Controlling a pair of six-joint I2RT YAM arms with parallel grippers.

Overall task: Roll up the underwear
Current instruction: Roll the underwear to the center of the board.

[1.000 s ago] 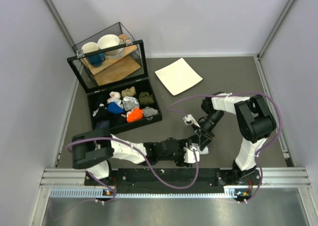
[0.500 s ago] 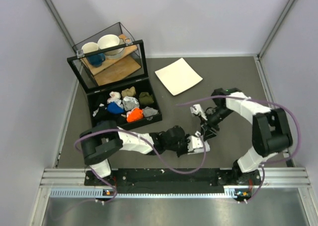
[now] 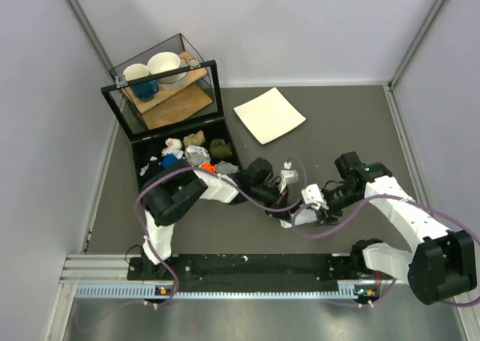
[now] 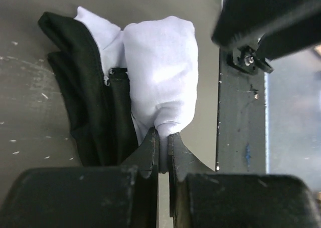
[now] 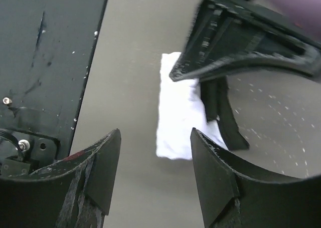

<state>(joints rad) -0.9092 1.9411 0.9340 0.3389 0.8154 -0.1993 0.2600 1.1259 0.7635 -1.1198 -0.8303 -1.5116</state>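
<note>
The underwear (image 4: 160,72) is a small white roll with a black waistband (image 4: 80,97) along its back side, lying on the grey table near the front edge. My left gripper (image 4: 163,135) is shut on a pinch of white fabric at the roll's near end. In the top view the underwear (image 3: 293,219) shows partly between the two grippers. My right gripper (image 5: 155,133) is open, a short way back from the underwear (image 5: 180,123), with nothing between its fingers. From above, the right gripper (image 3: 314,209) sits just right of the roll.
A white square plate (image 3: 270,115) lies at the back centre. A black compartment box (image 3: 145,151) with cloth bundles and a glass case (image 3: 161,79) with cups stand at the back left. The black base rail (image 4: 241,138) runs close beside the roll.
The left gripper has shut on the roll's end and its elbow has swung toward the box. The right gripper has opened and risen a little.
</note>
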